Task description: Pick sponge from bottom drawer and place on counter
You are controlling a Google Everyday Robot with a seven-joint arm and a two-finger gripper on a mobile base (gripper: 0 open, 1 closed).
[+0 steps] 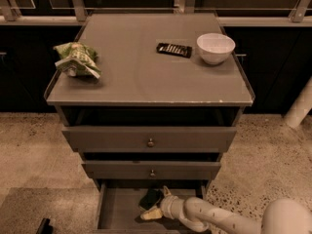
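Note:
The bottom drawer (114, 211) is pulled out, and the sponge (149, 198) lies on its floor near the back, dark face up. My gripper (158, 203) reaches into the drawer from the right, low down, on my white arm (219, 221). Its fingers are open: one pale fingertip (151, 213) is in front of the sponge and the other is behind its right end. I cannot tell whether they touch it. The counter (141, 77) is the flat cabinet top above.
On the counter lie a green-and-white snack bag (76, 59) at the left, a black remote-like object (174, 49) and a white bowl (215, 47) at the back right. Two knobbed drawers (150, 140) are slightly open above the bottom one. The floor is speckled.

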